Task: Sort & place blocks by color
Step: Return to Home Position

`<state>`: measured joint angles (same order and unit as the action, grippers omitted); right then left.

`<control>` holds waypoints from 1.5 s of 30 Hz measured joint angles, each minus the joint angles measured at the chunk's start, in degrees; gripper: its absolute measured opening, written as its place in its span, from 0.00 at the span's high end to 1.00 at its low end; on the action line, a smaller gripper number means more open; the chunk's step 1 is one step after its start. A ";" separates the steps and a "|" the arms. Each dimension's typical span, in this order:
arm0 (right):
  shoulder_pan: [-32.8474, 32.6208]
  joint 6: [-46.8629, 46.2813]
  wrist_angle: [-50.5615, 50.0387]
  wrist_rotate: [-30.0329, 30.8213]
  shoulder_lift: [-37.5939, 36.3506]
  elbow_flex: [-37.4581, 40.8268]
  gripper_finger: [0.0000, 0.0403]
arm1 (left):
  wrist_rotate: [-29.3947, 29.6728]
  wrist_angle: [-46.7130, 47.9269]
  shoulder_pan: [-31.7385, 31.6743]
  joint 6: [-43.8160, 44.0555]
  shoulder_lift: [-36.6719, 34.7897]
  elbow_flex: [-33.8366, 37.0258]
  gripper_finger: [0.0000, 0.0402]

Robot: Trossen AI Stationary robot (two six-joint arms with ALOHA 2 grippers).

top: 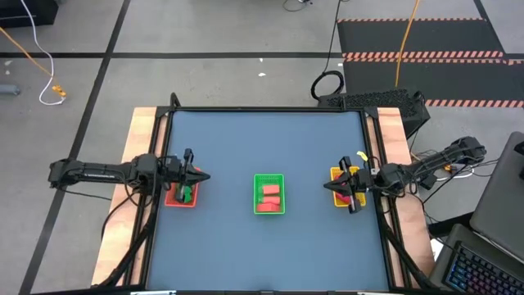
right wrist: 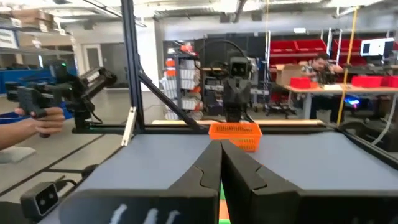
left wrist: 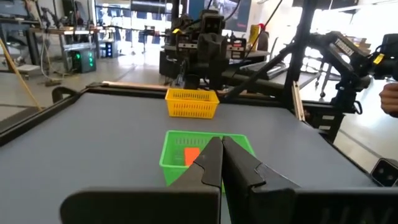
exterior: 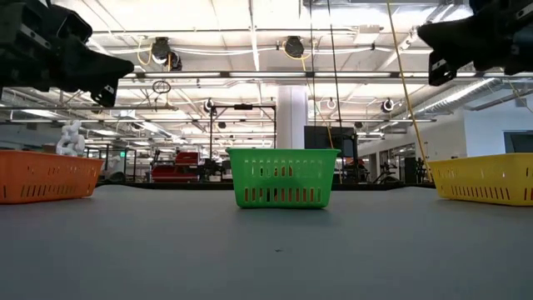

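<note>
The left gripper (top: 199, 176) hangs over the orange tray (top: 172, 201) at the bench's (top: 229, 147) left side, and the right gripper (top: 329, 187) over the yellow tray (top: 336, 173) at its right. Both have their fingers pressed together on nothing. A green block (top: 186, 195) lies in the orange tray, salmon blocks (top: 269, 193) lie in the green tray (top: 268, 176) at the middle, and what the yellow tray holds is mostly hidden.

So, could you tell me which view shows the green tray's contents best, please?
The high view: it looks straight down into the green tray, showing reddish blocks inside. The low view shows only its slatted wall; the left wrist view, part of it behind the left gripper; the right wrist view, a green sliver.
</note>
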<state>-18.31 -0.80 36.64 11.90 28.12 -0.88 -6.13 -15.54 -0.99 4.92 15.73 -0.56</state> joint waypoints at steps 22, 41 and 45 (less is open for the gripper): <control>2.23 -1.74 -8.03 1.77 0.07 0.04 1.00 | -0.04 3.39 -0.44 -10.22 0.00 0.00 0.99; 2.23 -1.46 -8.24 1.79 0.07 0.04 1.00 | 0.02 1.94 -0.44 -10.46 0.00 -0.02 0.88; 2.23 -1.15 -7.99 1.79 0.01 0.04 1.00 | 0.07 1.94 -0.44 -10.83 0.00 -0.02 0.88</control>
<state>-16.08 -1.95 28.65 13.69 28.13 -0.84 -6.07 -13.61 -1.43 -5.91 15.73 -0.58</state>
